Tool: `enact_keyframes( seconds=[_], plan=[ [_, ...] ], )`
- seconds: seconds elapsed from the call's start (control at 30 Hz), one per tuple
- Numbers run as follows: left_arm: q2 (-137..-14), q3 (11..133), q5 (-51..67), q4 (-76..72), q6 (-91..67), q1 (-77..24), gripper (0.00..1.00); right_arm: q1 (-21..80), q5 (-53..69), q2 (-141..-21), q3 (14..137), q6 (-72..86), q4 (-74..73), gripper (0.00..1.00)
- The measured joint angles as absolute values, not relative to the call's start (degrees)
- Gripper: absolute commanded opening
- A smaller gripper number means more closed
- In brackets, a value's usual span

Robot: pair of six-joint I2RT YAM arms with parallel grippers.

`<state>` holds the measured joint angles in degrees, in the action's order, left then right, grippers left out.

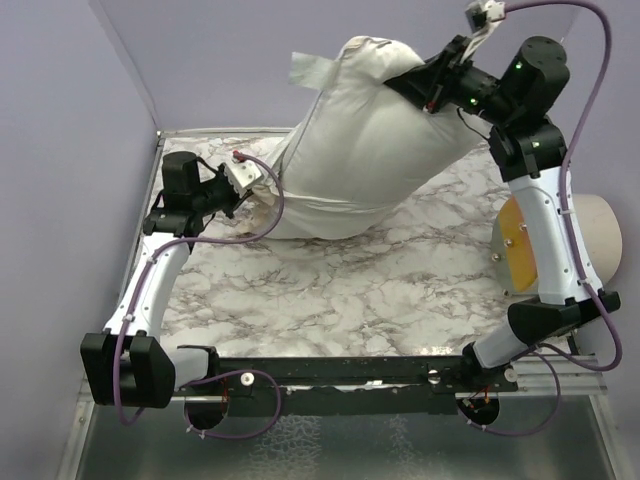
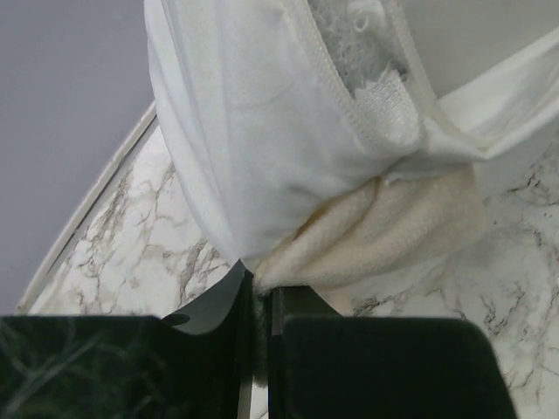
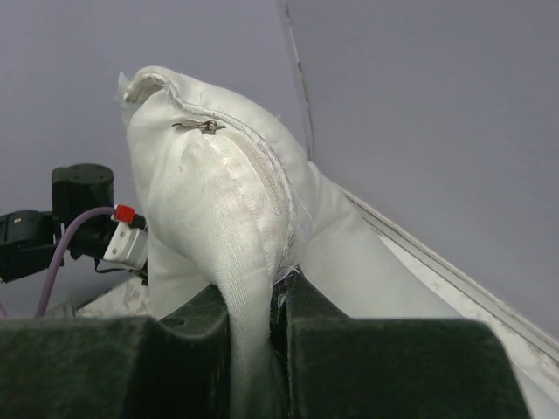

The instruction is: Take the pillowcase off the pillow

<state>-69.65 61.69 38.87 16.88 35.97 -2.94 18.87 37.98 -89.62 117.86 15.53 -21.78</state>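
The plump white pillow (image 1: 370, 130) hangs tilted above the back of the marble table, a small tag (image 1: 305, 68) at its top left corner. My right gripper (image 1: 425, 85) is shut on the pillow's upper right corner; in the right wrist view the jaws (image 3: 278, 301) pinch its frayed seam (image 3: 253, 192). The pillowcase (image 1: 300, 215) is bunched round the pillow's lower left end, white inner face outward. My left gripper (image 1: 250, 185) is shut on its edge. In the left wrist view the jaws (image 2: 259, 292) pinch the cream trim (image 2: 393, 227), with the grey fuzzy face (image 2: 349, 35) above.
The marble tabletop (image 1: 350, 290) lies below the hanging bundle. A beige round object with an orange face (image 1: 560, 240) stands off the table's right edge. Purple walls close the left and back sides. My left arm shows in the right wrist view (image 3: 79, 218).
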Motion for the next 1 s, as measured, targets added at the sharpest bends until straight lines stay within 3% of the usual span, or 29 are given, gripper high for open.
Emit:
enact_keyframes(
  seconds=[0.1, 0.13, 0.2, 0.27, 0.3, 0.43, 0.6, 0.77, 1.0],
  plan=[
    [-69.69, 60.2, 37.87, 16.25, 38.15, -3.31, 0.0, 12.73, 40.95, -88.84, 115.74, 21.45, -17.91, 0.01],
    [-69.73, 60.03, 37.87, 16.05, 38.57, -3.42, 0.05, 10.85, 42.06, -88.66, 114.96, 23.51, -16.4, 0.01],
    [-69.87, 59.99, 37.93, 15.68, 39.13, -3.64, 0.49, 8.4, 43.94, -88.42, 113.38, 27.53, -13.47, 0.01],
    [-70.11, 60.51, 37.65, 16.84, 39.97, -3.7, 0.75, 7.42, 45.15, -88.07, 111.66, 30.35, -10.61, 0.01],
    [-70.41, 61.06, 37.06, 19.18, 40.23, -3.46, 0.79, 6.96, 45.25, -87.66, 110.41, 31.66, -8.45, 0.01],
    [-72.88, 65.49, 36.38, 28.49, 38.46, -2.15, 0.84, 5.08, 45.63, -86.87, 109.34, 34.96, -3.07, 0.01],
    [-72.2, 81.47, 39.29, 36.03, 34.37, -2.11, 0.88, 6.57, 45.93, -87.61, 112.42, 34.54, -2.17, 0.01],
    [-68.99, 95.83, 45.1, 35.75, 27.07, -2.11, 0.9, 17.58, 44.07, -93.1, 122.02, 25.78, -10.37, 0.01],
    [-67.11, 99.79, 49.8, 29.26, 15.22, -2.52, 0.93, 35.09, 38.85, -101.41, 126.52, 12.1, -20.27, 0.01]
  ],
)
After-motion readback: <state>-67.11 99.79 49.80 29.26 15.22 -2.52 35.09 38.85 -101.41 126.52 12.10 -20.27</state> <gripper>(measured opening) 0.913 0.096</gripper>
